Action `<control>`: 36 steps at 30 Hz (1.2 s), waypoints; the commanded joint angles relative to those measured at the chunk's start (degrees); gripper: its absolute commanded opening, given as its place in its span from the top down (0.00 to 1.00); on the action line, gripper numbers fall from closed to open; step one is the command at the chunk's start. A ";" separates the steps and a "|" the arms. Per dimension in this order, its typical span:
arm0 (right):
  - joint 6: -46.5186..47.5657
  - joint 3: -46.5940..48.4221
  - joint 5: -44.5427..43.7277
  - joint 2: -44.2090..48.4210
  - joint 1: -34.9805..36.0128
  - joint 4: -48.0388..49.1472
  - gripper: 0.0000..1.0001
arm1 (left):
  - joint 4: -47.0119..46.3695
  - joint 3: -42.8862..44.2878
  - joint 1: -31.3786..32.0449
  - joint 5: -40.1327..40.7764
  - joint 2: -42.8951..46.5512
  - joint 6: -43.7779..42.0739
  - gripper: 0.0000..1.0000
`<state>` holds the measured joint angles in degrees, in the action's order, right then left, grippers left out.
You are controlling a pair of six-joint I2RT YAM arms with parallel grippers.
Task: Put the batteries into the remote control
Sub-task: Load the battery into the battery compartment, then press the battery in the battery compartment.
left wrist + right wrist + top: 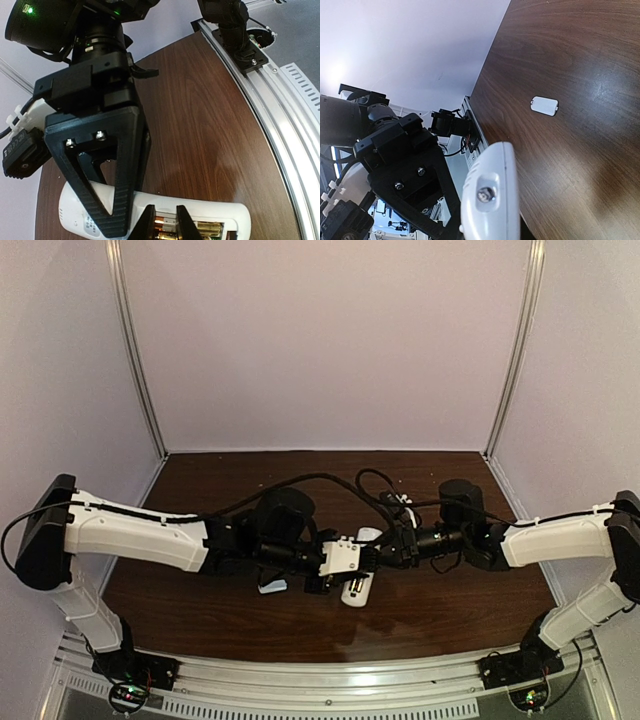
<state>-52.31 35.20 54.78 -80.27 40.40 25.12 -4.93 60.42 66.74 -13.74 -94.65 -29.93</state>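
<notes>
The remote control (pixel 235 216) is a slim white bar with rounded ends. It lies lengthwise between the two hands, back side up, with its battery recess uncovered. The right gripper (pixel 384 556) clamps it near one end, one black finger pressed against its side. Seen from the right wrist, its rounded end sits just ahead of that hand and shows a small screw. The batteries (pixel 207 229) are thin golden cylinders lying side by side along the recess. One reaches in between the fingertips of the left gripper (pixel 165 226), which is directly over the recess.
</notes>
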 commanded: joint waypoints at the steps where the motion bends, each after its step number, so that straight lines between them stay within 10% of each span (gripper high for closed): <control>1: -2.15 0.95 2.50 2.81 0.12 11.10 1.00 | 6.66 -1.95 0.12 5.30 -0.10 0.22 0.84; 22: -0.06 -0.82 -0.96 0.98 -1.69 8.19 1.00 | -1.25 -5.95 -2.08 8.84 10.12 10.84 0.75; 36: 2.16 -0.64 -2.37 2.25 -1.91 5.56 1.00 | -0.92 -0.54 -2.67 4.28 4.69 22.13 0.42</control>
<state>-51.20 34.96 52.93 -80.25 38.79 29.41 -3.49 58.54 64.12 -7.86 -88.38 -13.23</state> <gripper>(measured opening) 0.221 0.548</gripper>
